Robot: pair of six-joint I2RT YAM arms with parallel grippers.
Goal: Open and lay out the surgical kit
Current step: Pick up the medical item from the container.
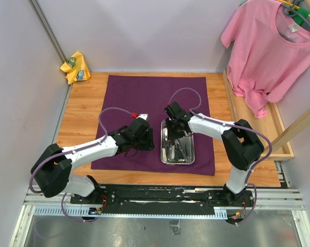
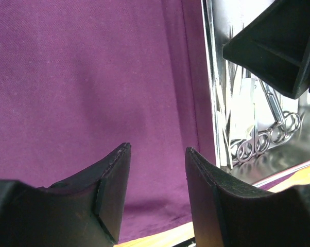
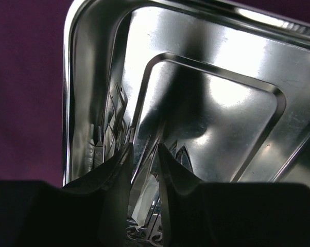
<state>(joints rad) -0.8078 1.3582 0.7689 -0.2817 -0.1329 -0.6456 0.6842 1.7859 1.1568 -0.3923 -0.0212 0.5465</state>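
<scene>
The left end effector point(image 2: 157, 149) stands released, its fingers about half apart with nothing between them; only the dark purple cloth wrap point(image 1: 129, 92) shows through the gap, and it hovers over the cloth just left of the steel tray point(image 1: 192, 154), not touching it. The right end effector point(image 3: 143, 149) reaches down into the far part of the tray; its fingers point(image 3: 116, 180) are drawn in to a narrow slot, with their tips low among the instruments; something pale and shiny sits in the slot further back, but whether it is pinched I cannot tell. The cloth wrap lies opened flat on the wooden table point(image 1: 83, 118), covering most of its middle; the tray rests on the cloth's near right part, close to the near hem. The tray is a rectangle, and its long axis runs from the near side to the far side of the table. The slim metal forceps and scissors point(image 2: 271, 131) lie inside it, roughly along that same axis and bunched toward its left wall, their ring handles point(image 2: 258, 144) pointing to the near end and their tips to the far end. A pink T-shirt point(image 1: 268, 51) hangs at the far right; a yellow rag point(image 1: 75, 67) sits in the far left corner.
</scene>
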